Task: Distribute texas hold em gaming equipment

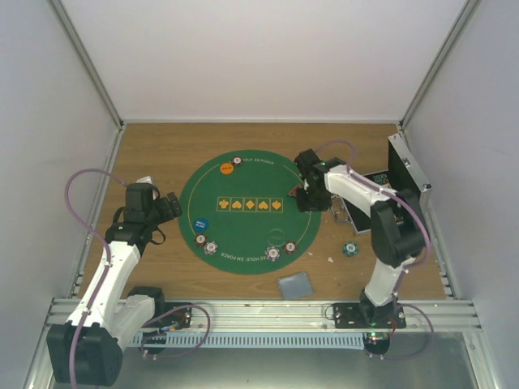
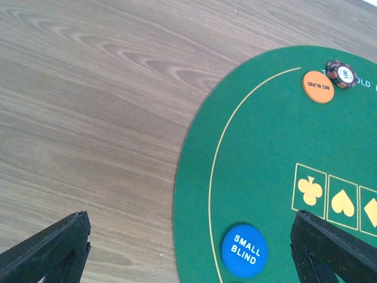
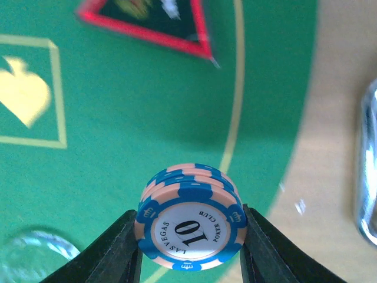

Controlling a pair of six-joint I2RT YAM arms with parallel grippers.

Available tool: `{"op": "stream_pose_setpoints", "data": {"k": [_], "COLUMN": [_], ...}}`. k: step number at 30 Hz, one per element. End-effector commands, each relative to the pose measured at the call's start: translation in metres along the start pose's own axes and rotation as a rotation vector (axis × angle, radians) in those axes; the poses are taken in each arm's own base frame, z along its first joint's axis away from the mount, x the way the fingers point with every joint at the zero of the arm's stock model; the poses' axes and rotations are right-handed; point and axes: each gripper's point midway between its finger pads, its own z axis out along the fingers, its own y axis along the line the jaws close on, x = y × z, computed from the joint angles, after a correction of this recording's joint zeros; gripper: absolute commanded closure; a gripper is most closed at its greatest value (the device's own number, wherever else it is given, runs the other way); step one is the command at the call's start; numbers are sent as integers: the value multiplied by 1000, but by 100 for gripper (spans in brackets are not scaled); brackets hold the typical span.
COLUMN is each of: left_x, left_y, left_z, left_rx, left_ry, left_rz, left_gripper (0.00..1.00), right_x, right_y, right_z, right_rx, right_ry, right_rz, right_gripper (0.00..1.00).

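My right gripper is shut on a small stack of blue-and-pink poker chips marked 10, held above the right rim of the green mat. The dark red-edged triangular marker lies just beyond. My left gripper is open and empty over the mat's left edge, with the blue SMALL BLIND disc below its span. The orange BIG BLIND disc and a dark chip lie at the mat's far side. Several chips sit along the near rim. Grey-blue cards lie in front of the mat.
An open silver case stands at the right wall. A teal chip stack sits on the wood near the right arm. A clear round object rests on the mat, and a shiny metal piece lies on the wood.
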Motion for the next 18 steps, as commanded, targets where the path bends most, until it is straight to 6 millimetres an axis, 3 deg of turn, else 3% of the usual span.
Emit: {"op": "stream_pose_setpoints", "data": {"k": [1, 6, 11, 18], "left_x": [-11, -12, -12, -13], "left_y": [-8, -8, -8, -5], "left_z": [-4, -4, -4, -7], "left_rx": [33, 36, 34, 18], "left_ry": [-53, -53, -54, -66], "left_rz": [11, 10, 9, 0], "left_gripper": [6, 6, 6, 6], "right_x": [-40, -84, -123, -153], "right_y": [32, 66, 86, 105], "right_z": [5, 17, 31, 50], "right_rx": [-32, -88, -101, -122], "right_ry": [-44, -65, -73, -78], "right_rz": [-102, -166, -208, -239], "right_gripper": [67, 67, 67, 67]}}
